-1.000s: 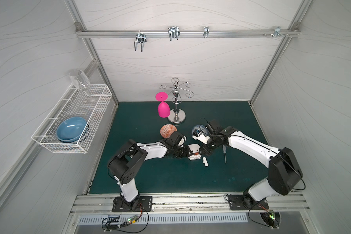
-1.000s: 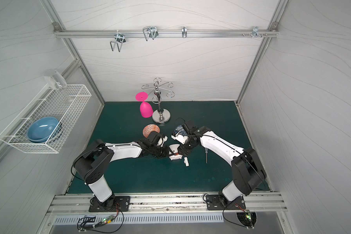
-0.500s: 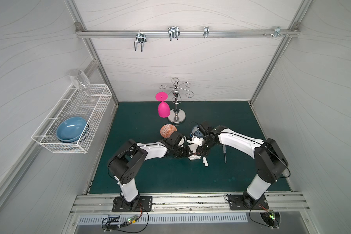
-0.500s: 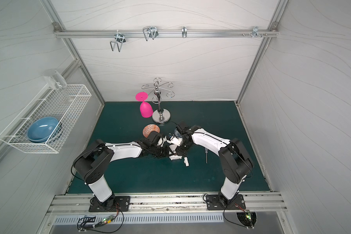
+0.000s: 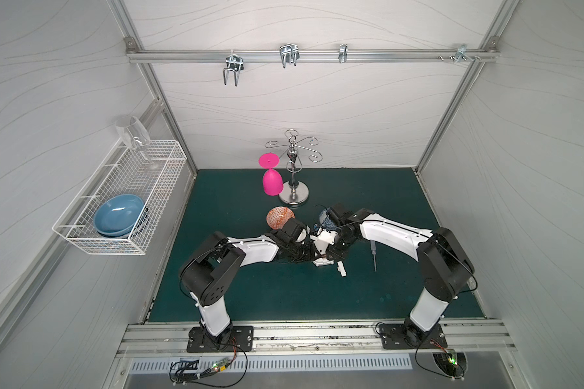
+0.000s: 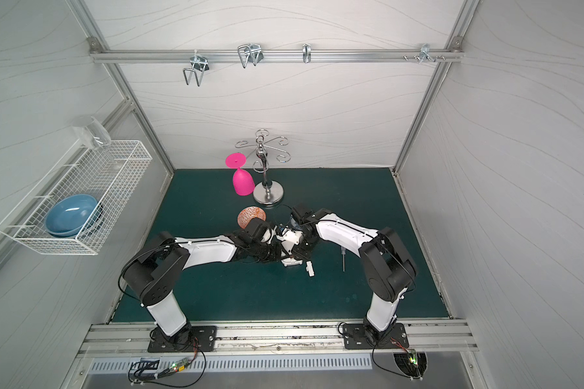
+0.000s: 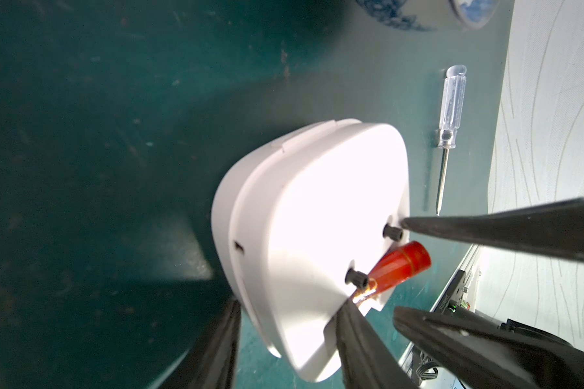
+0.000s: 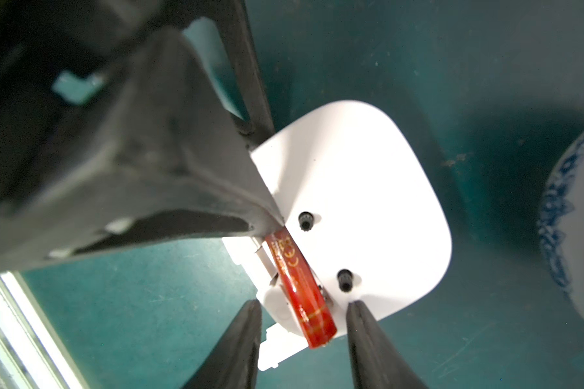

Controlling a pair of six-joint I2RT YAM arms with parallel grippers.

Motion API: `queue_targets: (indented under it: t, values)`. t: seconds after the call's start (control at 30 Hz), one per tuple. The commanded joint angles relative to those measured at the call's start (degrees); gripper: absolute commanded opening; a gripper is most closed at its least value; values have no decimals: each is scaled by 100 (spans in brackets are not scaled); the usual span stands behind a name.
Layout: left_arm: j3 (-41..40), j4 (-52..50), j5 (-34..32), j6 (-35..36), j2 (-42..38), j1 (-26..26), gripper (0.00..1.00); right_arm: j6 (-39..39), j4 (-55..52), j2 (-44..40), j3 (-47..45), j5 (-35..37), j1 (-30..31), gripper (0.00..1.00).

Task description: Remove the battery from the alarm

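The alarm [image 7: 317, 208] is a white rounded-square clock held back-up just above the green mat. My left gripper [image 7: 289, 304] is shut on its lower edge, one finger on each side. The battery [image 8: 297, 279] is a red cylinder. It lies tilted in the open slot on the alarm's [image 8: 368, 188] back, beside two small black knobs, with one end past the edge. My right gripper [image 8: 304, 304] is open and straddles that free end, with a gap on both sides. In both top views the two grippers meet over the alarm [image 5: 321, 262] at mid-table.
A small white cover [image 5: 342, 268] lies on the mat just in front of the alarm. A clear-handled screwdriver [image 5: 373, 256] lies to its right. An orange patterned bowl [image 5: 280, 217] and a blue-and-white bowl [image 8: 573, 235] stand close behind. A pink glass [image 5: 272, 182] and a metal stand [image 5: 294, 195] are further back.
The right arm has swung left to the alarm, and its jaws have narrowed around the battery's free end. The left arm has held the alarm still.
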Motion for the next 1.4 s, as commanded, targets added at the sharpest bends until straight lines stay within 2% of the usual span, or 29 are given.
queue_targets:
  t: [0.0,0.2,0.37,0.5,0.6,0.83,1.1,1.23,1.37]
  values:
    - [-18,-458,-417,120,301,-56,50,25,-302,29,20,-26,57,35]
    - [-28,-431,-387,95,211,-50,50,178,-490,-222,-101,137,36,18]
    - [7,-412,-315,111,-48,-43,58,270,-646,-596,-112,232,-66,7]
    - [-53,-285,-187,132,-584,11,67,600,-704,-1105,-147,201,-498,6]
    - [-143,-262,-218,185,-972,67,71,1102,-771,-1218,-133,522,-1009,6]
    - [-93,-278,-171,248,-1099,173,68,2354,-737,-705,-233,1150,-1855,7]
    - [383,-342,13,518,-605,189,64,2820,-395,54,-351,1184,-1864,20]
    - [613,-319,115,588,-371,225,62,2866,-367,95,-445,1192,-1862,28]
    - [854,-352,153,635,-177,281,60,2970,-397,-225,-457,1074,-1865,42]
